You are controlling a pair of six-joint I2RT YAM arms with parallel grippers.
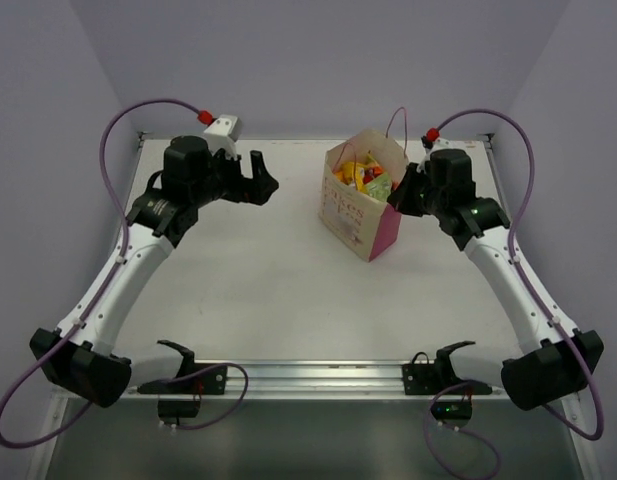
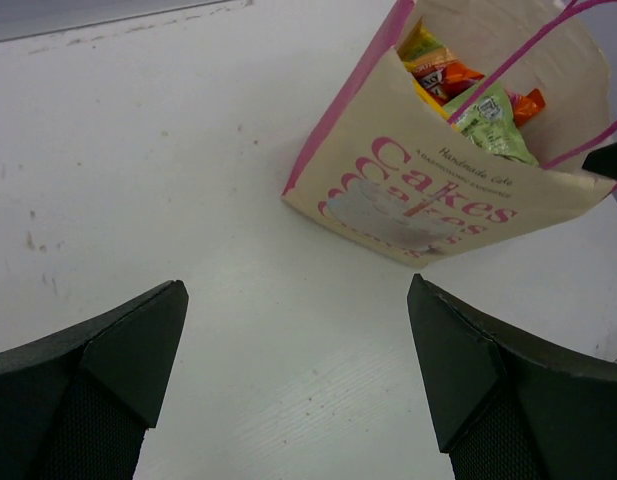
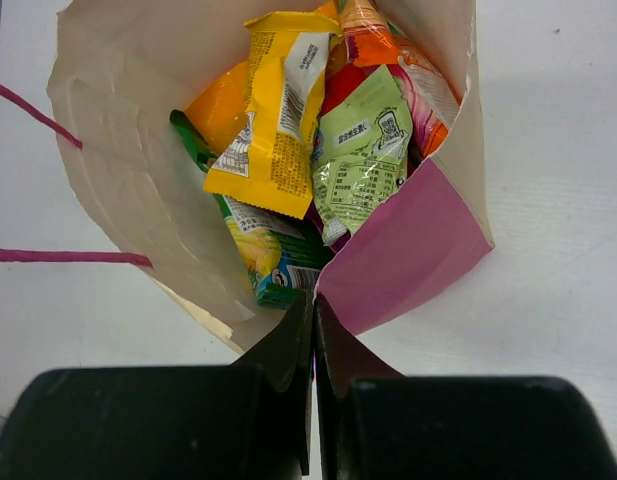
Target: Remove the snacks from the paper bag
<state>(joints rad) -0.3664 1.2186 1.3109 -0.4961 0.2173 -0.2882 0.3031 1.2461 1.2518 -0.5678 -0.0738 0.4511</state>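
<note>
The paper bag [image 1: 355, 214] stands upright at the table's back right, open at the top, and shows in the left wrist view [image 2: 428, 200] with its pink "Cakes" lettering. Several snacks [image 1: 363, 178] fill it: a yellow packet [image 3: 273, 120], a pale green packet [image 3: 363, 160], a green packet [image 3: 278, 260], and orange and red ones behind. My right gripper [image 3: 314, 310] is shut on the bag's rim where the pink side [image 3: 408, 250] meets the beige wall; it shows at the bag's right edge in the top view [image 1: 396, 200]. My left gripper [image 1: 263, 180] is open and empty, left of the bag, above bare table [image 2: 293, 300].
The bag's pink cord handles [image 3: 58, 257] stand up in loops above its open top. A metal rail [image 1: 308, 378] with black clamps runs along the table's near edge. Greyish lavender walls close in the table at the back and sides. Purple cables [image 1: 138, 110] loop above both arms.
</note>
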